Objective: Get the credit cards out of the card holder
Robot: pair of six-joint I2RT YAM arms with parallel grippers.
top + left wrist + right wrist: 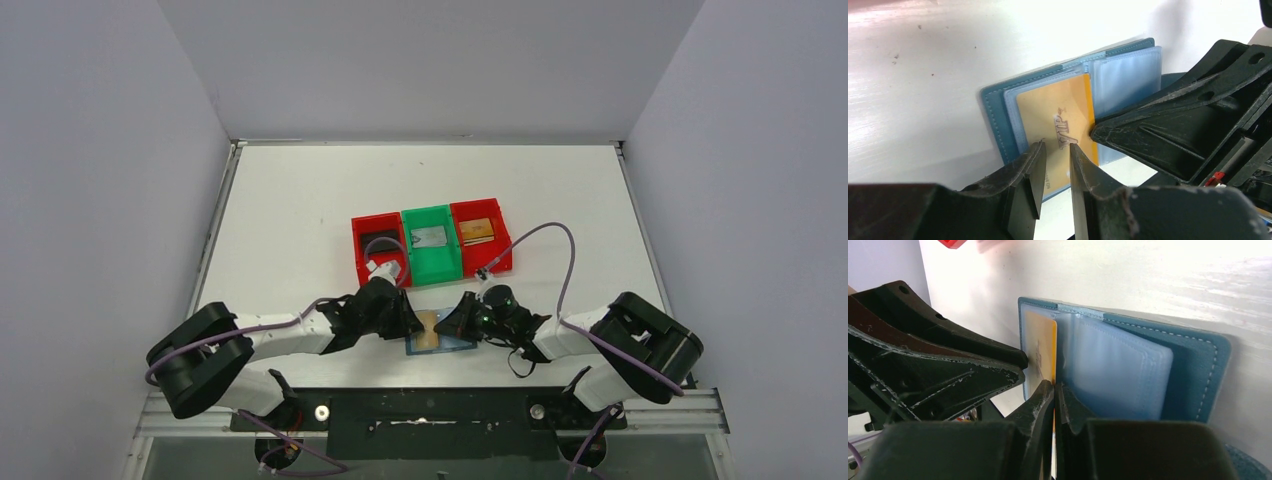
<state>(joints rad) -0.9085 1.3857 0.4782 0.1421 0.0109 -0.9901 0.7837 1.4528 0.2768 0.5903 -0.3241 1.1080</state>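
The white tabletop (300, 200) is boxed in by plain walls at the left, right and back. Wide bare stretches run along both side edges and behind the bins. Only the near edge is crowded, where both arms reach inward from their bases.

Three bins stand side by side at mid-table: a red bin (365, 262), a green bin (432, 262) and a second red bin (498, 240), all touching. The green one holds a grey card (430, 237) and the right red one a gold-brown card (477, 231). The left arm's purple cable loops over the first red bin, and the right arm's arches near the last.

The card holder (995, 115) lies open and flat between the bins and the near edge, hemmed in by an arm on either side. Its clear pocket leaves are fanned, and a gold card (1058, 100) marked VIP sits on the left half.

The left end effector (1056, 146) is slightly spread, with its fingertips (1040, 150) over the card's near part and nothing seen between them. The right end effector (1054, 386) is pressed together at the card's right edge, and a sliver of gold shows in the seam, so it seems to pinch that edge. The two heads nearly meet over the card, with little room between them.
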